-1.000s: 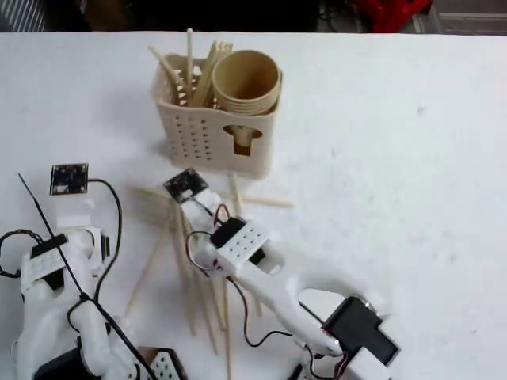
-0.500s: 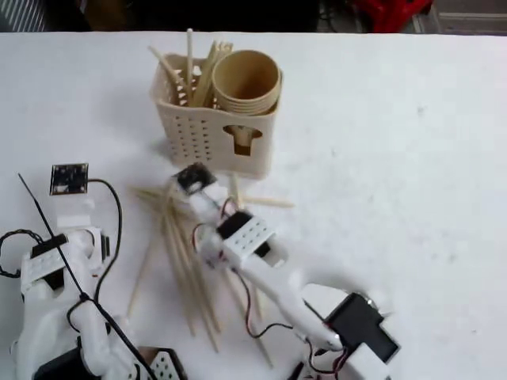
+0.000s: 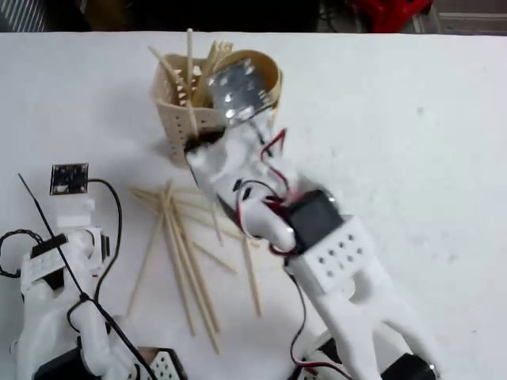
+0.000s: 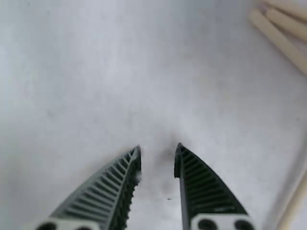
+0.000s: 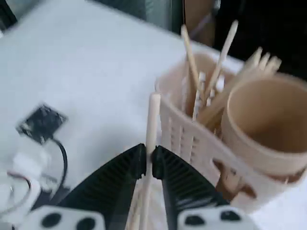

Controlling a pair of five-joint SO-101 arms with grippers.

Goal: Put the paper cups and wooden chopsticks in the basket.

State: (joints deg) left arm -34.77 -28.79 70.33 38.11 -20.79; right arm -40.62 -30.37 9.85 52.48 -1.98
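First, the high view: your right arm (image 3: 317, 229) stretches over the basket (image 3: 176, 119), where the paper cups (image 3: 268, 70) already sit. The loose chopsticks (image 3: 186, 253) lie on the table (image 3: 412, 142), nearer the left arm (image 3: 55, 269).

Next, the left wrist view: the left hand (image 4: 157, 153) hangs low over the table, jaws slightly apart and holding nothing.

Finally, the right wrist view: the right hand (image 5: 148, 160) is clamped on one held chopstick (image 5: 152, 120), nearly upright, its top just beside the basket's outer wall. I think it must cross the rim toward the chopsticks standing inside. From above, the arm covers this grip.
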